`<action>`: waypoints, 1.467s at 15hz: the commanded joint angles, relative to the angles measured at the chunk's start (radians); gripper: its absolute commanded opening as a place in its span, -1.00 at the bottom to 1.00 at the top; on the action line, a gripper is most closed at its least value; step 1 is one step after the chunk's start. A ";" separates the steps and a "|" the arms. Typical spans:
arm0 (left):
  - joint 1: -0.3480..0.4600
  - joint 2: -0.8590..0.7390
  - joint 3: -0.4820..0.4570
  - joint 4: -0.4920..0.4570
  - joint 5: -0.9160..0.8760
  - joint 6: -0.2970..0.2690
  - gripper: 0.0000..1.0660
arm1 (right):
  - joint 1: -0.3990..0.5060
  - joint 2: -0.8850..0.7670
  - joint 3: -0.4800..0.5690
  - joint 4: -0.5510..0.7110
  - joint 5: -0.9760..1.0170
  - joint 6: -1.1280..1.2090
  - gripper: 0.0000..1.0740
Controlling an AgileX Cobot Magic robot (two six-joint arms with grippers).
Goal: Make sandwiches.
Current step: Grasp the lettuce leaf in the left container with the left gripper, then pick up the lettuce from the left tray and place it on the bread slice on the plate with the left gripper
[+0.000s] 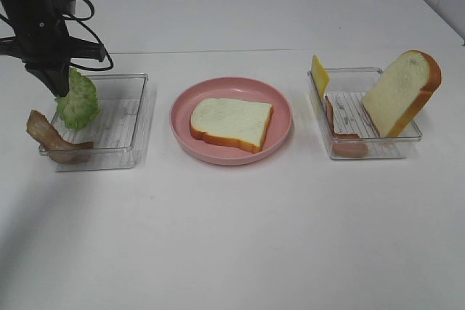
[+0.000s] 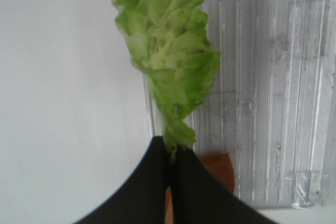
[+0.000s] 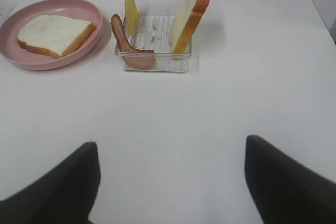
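Note:
A white bread slice (image 1: pixel 231 122) with orange-brown crust lies on the round pink plate (image 1: pixel 283 117) at the centre. My left gripper (image 1: pixel 59 86) is shut on a green lettuce leaf (image 1: pixel 78 101) and holds it over the left clear tray (image 1: pixel 127 125); the left wrist view shows the leaf (image 2: pixel 168 61) pinched between the fingertips (image 2: pixel 152 182). A bacon strip (image 1: pixel 51 138) hangs over that tray's front left corner. The right tray (image 1: pixel 363 147) holds a yellow cheese square (image 1: pixel 319 75), a bacon strip (image 1: pixel 341 136) and a second bread slice (image 1: pixel 402 92) leaning upright. My right gripper (image 3: pixel 168 182) is open above bare table.
The white table's surface runs on past a seam behind the trays. In the right wrist view the plate (image 3: pixel 79 51) and the right tray (image 3: pixel 157 61) lie well ahead of the open fingers (image 3: pixel 58 182).

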 commanded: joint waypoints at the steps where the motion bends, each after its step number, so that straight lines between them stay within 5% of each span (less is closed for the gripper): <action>1: -0.001 -0.010 0.003 0.001 -0.003 0.003 -1.00 | -0.005 -0.013 0.002 0.000 -0.005 -0.002 0.35; 10: -0.001 -0.200 0.003 -0.183 -0.098 0.128 -1.00 | -0.005 -0.013 0.002 0.000 -0.005 -0.002 0.35; 16: -0.001 -0.196 0.003 -0.711 -0.147 0.344 -1.00 | -0.005 -0.013 0.002 0.000 -0.005 -0.002 0.35; 18: -0.016 -0.149 0.003 -0.991 -0.126 0.468 -1.00 | -0.005 -0.013 0.002 0.000 -0.005 -0.002 0.35; 22: -0.111 -0.080 0.003 -1.067 -0.115 0.521 -1.00 | -0.005 -0.013 0.002 0.000 -0.005 -0.002 0.35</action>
